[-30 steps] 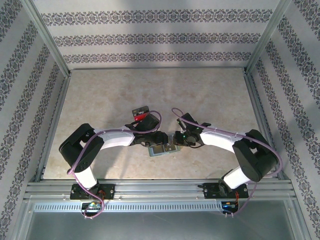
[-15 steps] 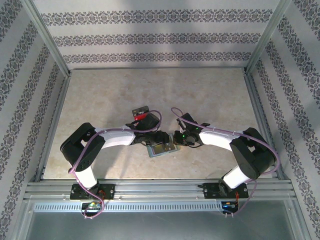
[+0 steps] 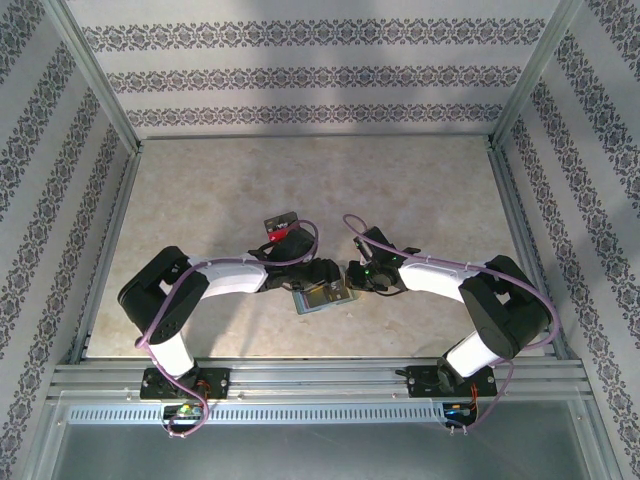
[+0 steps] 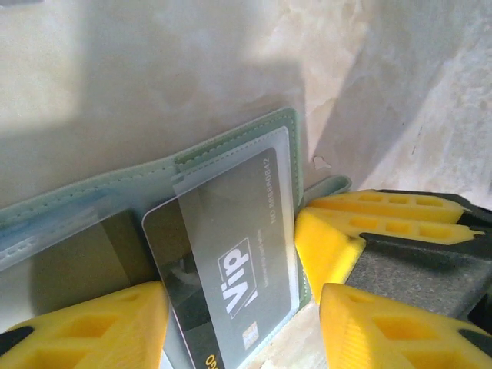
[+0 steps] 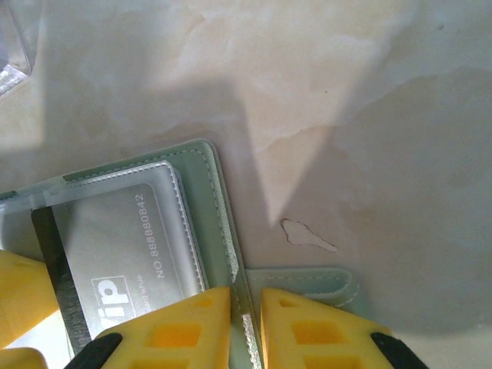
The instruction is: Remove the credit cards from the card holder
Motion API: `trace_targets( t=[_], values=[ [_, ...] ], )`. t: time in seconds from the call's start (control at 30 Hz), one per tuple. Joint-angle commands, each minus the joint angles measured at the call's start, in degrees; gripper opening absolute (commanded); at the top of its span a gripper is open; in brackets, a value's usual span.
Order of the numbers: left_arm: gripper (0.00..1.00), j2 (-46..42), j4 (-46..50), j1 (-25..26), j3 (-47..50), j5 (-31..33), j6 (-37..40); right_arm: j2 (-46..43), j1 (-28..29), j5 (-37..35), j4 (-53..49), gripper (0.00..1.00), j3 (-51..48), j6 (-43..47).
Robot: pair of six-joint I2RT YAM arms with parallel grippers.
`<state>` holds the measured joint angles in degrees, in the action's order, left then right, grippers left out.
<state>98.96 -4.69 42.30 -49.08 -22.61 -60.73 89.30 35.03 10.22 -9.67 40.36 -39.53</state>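
The pale teal card holder (image 3: pixel 318 298) lies open on the table between my two grippers. In the left wrist view a dark grey credit card (image 4: pixel 231 261) marked "VIP" sticks partway out of the clear slot of the card holder (image 4: pixel 231 150). My left gripper (image 4: pixel 242 307) is open, its yellow fingers (image 4: pixel 92 330) on either side of the card's free end. My right gripper (image 5: pixel 246 304) is shut on the right edge of the card holder (image 5: pixel 211 192), beside its strap tab (image 5: pixel 315 280). The same grey card (image 5: pixel 115 254) lies in the slot there.
A clear plastic tray (image 3: pixel 283 228) with red and black contents sits just behind the left gripper (image 3: pixel 325 274); its corner (image 5: pixel 11 46) shows in the right wrist view. Metal frame rails (image 3: pixel 110 240) border the marbled table, with patterned walls around.
The left gripper's fingers have spread wider around the card. The right gripper has closed tighter on the card holder's edge. The card holder has shifted only slightly.
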Motion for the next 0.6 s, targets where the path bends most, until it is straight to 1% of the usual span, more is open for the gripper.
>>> trace_targets(
  t=[0.0,0.03,0.1,0.27,0.4,0.47,0.57],
  values=[
    [0.62,-0.8,-1.9,-0.9,2.3,3.7,-3.1,2.4,1.0,2.8,0.2,0.18,-2.1,-1.4],
    [0.65,-1.2,-1.6,-0.9,2.4,4.2,-3.3,2.4,1.0,2.8,0.4,0.18,-2.1,-1.5],
    [0.65,-1.8,-1.5,-1.0,2.5,4.8,-3.6,2.4,0.9,2.9,0.6,0.18,-2.2,-1.6],
    [0.59,-1.1,-6.0,-1.0,2.0,3.8,-3.7,1.9,0.8,3.3,1.1,0.17,-2.8,-1.9],
    [0.5,0.1,-11.3,-1.0,2.8,1.8,-4.4,-0.2,0.0,3.7,1.7,0.17,-4.5,-2.7],
    [0.47,0.1,-11.7,-0.9,2.5,1.7,-4.1,-2.0,-0.8,3.6,2.1,0.17,-5.9,-3.3],
    [0.45,0.3,-10.2,-0.9,1.8,1.4,-3.4,-4.9,-1.7,3.4,2.3,0.17,-7.7,-3.9]
  ],
)
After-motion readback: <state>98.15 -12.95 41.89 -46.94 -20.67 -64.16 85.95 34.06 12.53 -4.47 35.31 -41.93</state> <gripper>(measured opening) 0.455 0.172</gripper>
